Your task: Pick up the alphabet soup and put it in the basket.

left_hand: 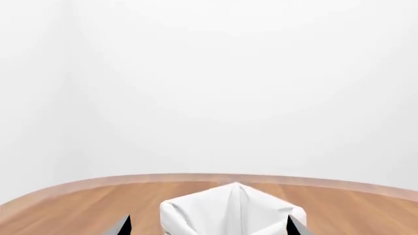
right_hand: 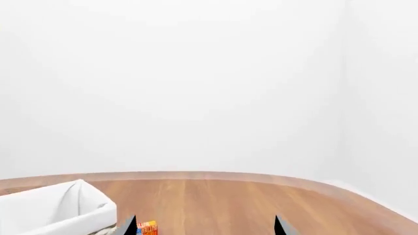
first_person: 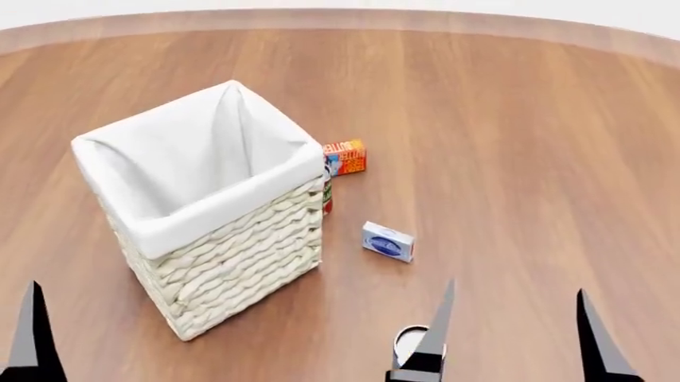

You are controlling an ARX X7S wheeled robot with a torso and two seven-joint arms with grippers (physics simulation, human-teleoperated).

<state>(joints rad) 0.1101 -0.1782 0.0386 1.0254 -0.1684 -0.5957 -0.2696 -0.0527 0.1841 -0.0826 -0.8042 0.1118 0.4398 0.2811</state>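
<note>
The alphabet soup (first_person: 409,341) is a small can at the near edge of the head view. Only its silvery-white top shows; its label is hidden, partly behind a finger of my right gripper (first_person: 515,334). That gripper is open and empty, with the can just left of its left finger (first_person: 439,322). The basket (first_person: 228,263), cream wicker with a white liner, stands left of centre. My left gripper (left_hand: 207,228) is open and empty, with the basket's liner (left_hand: 228,210) showing between its fingertips. The right wrist view shows the right gripper (right_hand: 203,228) open over the wooden floor.
A small orange-red box (first_person: 345,157) lies behind the basket's right corner, also visible as the orange-red box (right_hand: 147,228). A flat blue-white box (first_person: 387,241) lies right of the basket. A red sliver of another object (first_person: 327,191) shows against the basket's right side. The wooden floor (first_person: 510,119) ends at a curved edge.
</note>
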